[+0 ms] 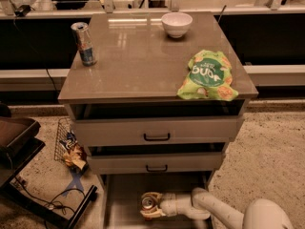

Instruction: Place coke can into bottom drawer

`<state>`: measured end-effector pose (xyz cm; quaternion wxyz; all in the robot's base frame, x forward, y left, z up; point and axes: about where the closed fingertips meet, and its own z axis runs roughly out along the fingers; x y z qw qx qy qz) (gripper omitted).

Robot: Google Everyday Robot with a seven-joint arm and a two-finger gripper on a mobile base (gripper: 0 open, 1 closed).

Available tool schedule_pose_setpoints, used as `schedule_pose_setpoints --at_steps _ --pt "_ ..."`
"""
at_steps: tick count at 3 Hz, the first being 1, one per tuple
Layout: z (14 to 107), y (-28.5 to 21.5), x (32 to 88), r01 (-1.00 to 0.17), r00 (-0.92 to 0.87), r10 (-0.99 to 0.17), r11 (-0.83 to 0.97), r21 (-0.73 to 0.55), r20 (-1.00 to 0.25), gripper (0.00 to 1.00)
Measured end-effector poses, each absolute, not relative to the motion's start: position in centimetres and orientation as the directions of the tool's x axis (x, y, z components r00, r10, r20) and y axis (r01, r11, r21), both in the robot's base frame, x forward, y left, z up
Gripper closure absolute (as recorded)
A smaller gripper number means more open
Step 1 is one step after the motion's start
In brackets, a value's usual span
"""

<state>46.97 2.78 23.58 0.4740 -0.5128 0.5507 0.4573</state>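
Note:
The bottom drawer (123, 200) is pulled out at the foot of the grey cabinet and its flat floor shows. My gripper (146, 206) reaches in from the right on a white arm and sits low inside the drawer. Its fingers are opening around the coke can (148, 202). The can stands upright with its silver top facing up, and most of its red side is hidden by the fingers. I cannot tell whether the can rests on the drawer floor.
On the cabinet top stand a blue-and-silver can (84, 43), a white bowl (176, 24) and a green chip bag (207, 75). The top drawer (156, 130) and middle drawer (156, 163) are closed above my arm. A wire basket with snacks (69, 144) and a dark cart (19, 142) stand at the left.

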Motion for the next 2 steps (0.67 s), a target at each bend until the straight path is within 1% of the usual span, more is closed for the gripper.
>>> schedule_pose_setpoints --at_steps 1,2 --pt "23.57 3.00 46.87 -0.998 -0.026 -0.129 0.053 0.019 -0.991 0.05" --pt "23.57 3.15 46.80 -0.999 -0.027 -0.127 0.051 0.020 -0.992 0.00"
